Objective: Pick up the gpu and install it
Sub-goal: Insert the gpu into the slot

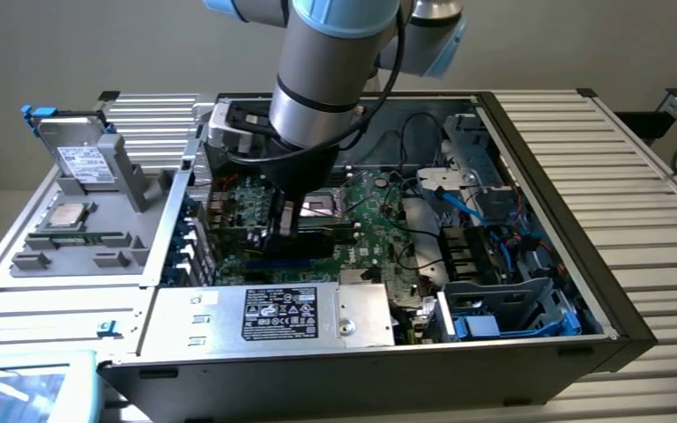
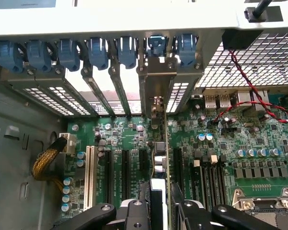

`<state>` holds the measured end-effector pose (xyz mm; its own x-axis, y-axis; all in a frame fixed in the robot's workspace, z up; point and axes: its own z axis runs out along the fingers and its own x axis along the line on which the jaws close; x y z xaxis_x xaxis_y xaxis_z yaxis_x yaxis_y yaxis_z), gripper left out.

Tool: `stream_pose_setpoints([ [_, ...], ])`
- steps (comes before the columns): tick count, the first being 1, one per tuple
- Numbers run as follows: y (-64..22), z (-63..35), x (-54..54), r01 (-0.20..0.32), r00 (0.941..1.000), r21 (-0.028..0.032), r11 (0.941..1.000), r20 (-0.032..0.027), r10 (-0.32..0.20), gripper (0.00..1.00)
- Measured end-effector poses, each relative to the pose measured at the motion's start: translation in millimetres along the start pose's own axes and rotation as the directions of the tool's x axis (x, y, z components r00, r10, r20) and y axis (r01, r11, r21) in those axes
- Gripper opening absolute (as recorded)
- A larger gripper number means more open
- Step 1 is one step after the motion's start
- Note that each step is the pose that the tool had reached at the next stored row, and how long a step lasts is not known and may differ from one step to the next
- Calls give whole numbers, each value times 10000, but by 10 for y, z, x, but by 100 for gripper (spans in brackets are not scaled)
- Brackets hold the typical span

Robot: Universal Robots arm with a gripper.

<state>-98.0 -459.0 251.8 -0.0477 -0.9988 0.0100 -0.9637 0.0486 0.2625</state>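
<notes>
**Tool (image 2: 159,213) holds the gpu (image 2: 159,158) upright among the expansion slots: the install step is in hand**

Exterior view: the arm reaches down into the open computer case (image 1: 621,300), which lies on its side on the slatted worktop (image 1: 656,176). The tool (image 1: 286,225) sits low over the motherboard (image 1: 368,220), towards the exterior view's left of the processor socket (image 1: 315,208). Something dark hangs between its fingers, but from here it cannot be told apart from the tool's own body. The silver box with the black label (image 1: 274,315) lies at the near edge of the case, apart from the tool.

Wrist view: the gpu is seen edge-on, standing upright on the green board (image 2: 120,139). The tool is closed part-way on it, one finger (image 2: 134,213) on each flat side. The card's metal bracket (image 2: 158,81) reaches to the rear wall of the case and fills one opening in the row of slot covers (image 2: 91,91), below the blue latches (image 2: 96,50). The black slots (image 2: 125,175) and the white slot (image 2: 90,177) beside the card stand empty.

Judgement: the pick-up is done and the card is at or in its slot. Whether its lower edge is fully seated cannot be told. Finishing this step calls for a straight push down with the card kept upright. The bracket must stay square in its opening, and the grip must hold until the edge is home.
</notes>
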Motion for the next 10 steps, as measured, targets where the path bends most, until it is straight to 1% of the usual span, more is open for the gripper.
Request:
stream_pose_setpoints([
  [10,32,9,2,2,10000,1,10000,-1,-2,27],
])
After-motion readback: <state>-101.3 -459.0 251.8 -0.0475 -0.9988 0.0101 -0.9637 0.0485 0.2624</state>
